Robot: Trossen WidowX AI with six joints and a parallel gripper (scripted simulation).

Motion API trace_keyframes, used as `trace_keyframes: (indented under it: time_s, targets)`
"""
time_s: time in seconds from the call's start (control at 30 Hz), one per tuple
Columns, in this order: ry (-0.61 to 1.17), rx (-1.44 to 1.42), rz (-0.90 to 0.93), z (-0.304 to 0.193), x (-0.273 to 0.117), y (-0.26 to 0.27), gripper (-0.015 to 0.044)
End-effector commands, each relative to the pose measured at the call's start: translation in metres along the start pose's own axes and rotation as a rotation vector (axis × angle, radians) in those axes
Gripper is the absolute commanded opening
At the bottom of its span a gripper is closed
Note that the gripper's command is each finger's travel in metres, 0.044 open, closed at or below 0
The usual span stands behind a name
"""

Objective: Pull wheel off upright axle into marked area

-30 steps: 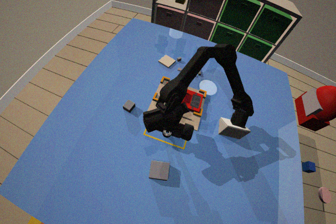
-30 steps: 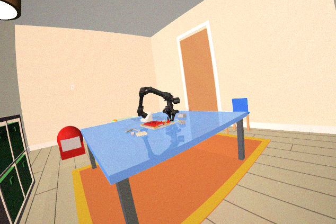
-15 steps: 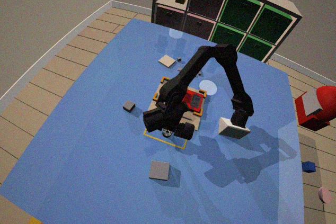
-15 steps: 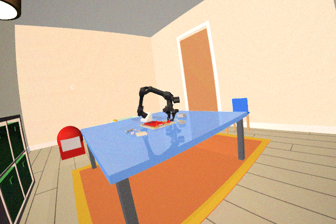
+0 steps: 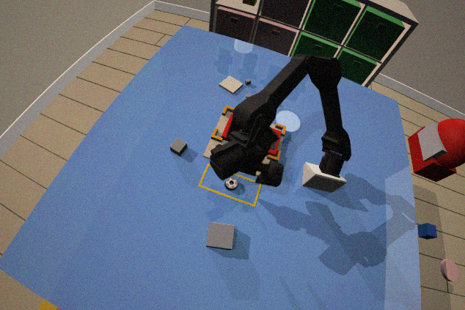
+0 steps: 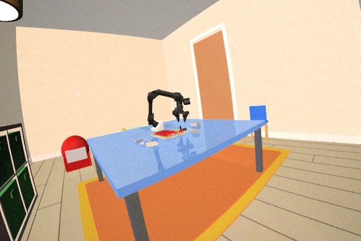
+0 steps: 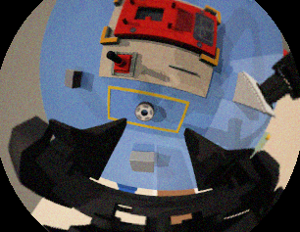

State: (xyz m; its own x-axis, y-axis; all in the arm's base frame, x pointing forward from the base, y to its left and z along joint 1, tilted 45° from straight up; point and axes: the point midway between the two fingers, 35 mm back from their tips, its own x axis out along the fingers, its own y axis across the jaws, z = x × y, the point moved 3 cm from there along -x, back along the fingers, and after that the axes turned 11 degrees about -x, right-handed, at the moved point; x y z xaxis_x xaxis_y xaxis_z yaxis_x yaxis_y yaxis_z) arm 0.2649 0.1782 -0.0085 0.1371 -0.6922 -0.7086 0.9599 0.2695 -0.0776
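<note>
Wheel [image 5: 230, 183] is lying flat on the blue bench [image 5: 112, 186], inside the yellow marked area [image 5: 229, 195], near its middle. End effector [image 6: 180, 119] is hanging above it with jaws spread wide, gripping nothing. In the wrist view the wheel [image 7: 145, 112] is sitting well ahead of the fingers, apart from both. Bare axle [image 7: 115, 57] is standing on the board beyond.

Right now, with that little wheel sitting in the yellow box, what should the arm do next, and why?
Probably nothing more than hold clear, or lift slightly. The wheel lies flat inside the yellow marked area, away from the axle. The gripper is open and hangs above the table, touching nothing, so the job looks done.
</note>
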Motion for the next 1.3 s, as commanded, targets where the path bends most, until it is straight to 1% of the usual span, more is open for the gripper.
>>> trace_keyframes:
  time_s: [0.0,0.13,0.2,1.27]
  targets:
    - [0.01,-0.007,0.009,0.004,-0.019,-0.023,0.044]
    - [0.008,0.027,0.002,0.011,-0.037,-0.057,0.044]
    - [0.007,0.035,0.001,0.012,-0.04,-0.065,0.044]
    - [0.007,0.035,0.001,0.012,-0.04,-0.065,0.044]
